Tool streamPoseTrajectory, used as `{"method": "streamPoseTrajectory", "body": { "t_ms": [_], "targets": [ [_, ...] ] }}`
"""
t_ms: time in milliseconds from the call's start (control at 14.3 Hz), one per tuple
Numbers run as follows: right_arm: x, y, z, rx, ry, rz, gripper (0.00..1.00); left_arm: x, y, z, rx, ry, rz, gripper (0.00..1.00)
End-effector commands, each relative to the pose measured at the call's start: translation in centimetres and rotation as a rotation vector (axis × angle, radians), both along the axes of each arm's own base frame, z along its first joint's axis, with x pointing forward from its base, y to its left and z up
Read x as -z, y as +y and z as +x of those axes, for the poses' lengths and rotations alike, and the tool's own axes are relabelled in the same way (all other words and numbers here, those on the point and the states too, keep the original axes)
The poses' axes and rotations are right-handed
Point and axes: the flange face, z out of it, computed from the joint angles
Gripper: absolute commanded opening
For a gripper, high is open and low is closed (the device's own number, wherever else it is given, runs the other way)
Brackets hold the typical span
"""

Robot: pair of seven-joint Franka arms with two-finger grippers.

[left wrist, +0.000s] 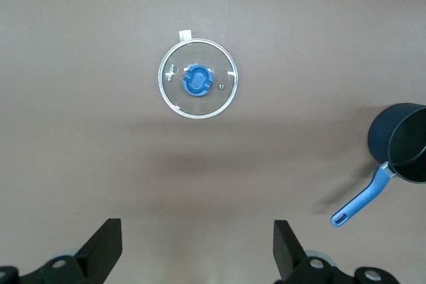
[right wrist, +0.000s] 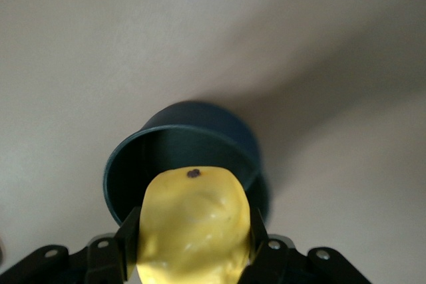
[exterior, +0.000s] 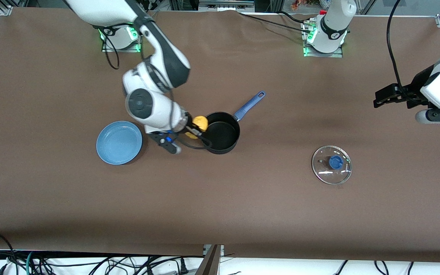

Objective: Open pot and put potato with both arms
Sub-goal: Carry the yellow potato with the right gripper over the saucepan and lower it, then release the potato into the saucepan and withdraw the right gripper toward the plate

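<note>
1. the right claw (exterior: 196,130) is clamped on the potato (exterior: 200,123), held over the rim of the pot (exterior: 223,132) at the edge toward the blue plate (exterior: 119,142).
2. the pot stands uncovered on the worktop (exterior: 243,206), its blue handle (exterior: 249,105) pointing toward the bases.
3. the glass lid (exterior: 331,164) lies flat toward the left arm's end, well apart from the pot.
4. the left claw (left wrist: 196,247) waits high over that end, fingers apart.

Even overhead light, soft arm shadows on the brown surface (exterior: 243,198), white glare on the glass lid (exterior: 331,164), potato (right wrist: 193,227) blurred close-up.
</note>
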Motion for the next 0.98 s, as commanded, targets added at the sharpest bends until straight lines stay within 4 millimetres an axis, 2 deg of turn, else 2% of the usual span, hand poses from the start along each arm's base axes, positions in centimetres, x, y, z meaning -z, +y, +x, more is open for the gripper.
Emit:
{"method": "streamPoseTrajectory", "body": {
  "t_ms": [0,210,350,490,561,631,701,911],
  "targets": [
    [4.2,3.2,-0.2,0.05,-0.035,-0.002,0.43,-0.3,-0.2,-0.2,-0.011,0.004,0.025,1.0],
    [7.6,5.3,-1.6,0.045,-0.064,-0.031,0.43,-0.3,0.0,-0.2,-0.014,0.002,0.024,1.0],
    [10.1,5.7,-2.3,0.032,-0.049,-0.052,0.43,-0.3,0.0,-0.2,-0.015,0.002,0.024,1.0],
    [11.6,6.5,-3.3,0.002,-0.046,-0.076,0.47,-0.3,0.0,-0.2,-0.017,0.004,0.026,1.0],
    [12.0,6.4,-3.3,-0.001,-0.043,-0.082,0.6,-0.3,0.0,-0.2,-0.017,0.004,0.026,1.0],
    [12.5,6.4,-3.4,-0.001,-0.039,-0.086,0.85,-0.3,0.0,-0.2,-0.017,0.002,0.027,1.0],
    [12.3,6.5,-3.5,-0.004,-0.041,-0.084,1.0,-0.4,-0.1,-0.3,-0.024,0.001,0.028,1.0],
    [9.6,6.7,-3.1,-0.013,-0.065,-0.067,1.0,-0.4,-0.1,-0.3,-0.056,0.002,0.03,1.0]
  ]
}}
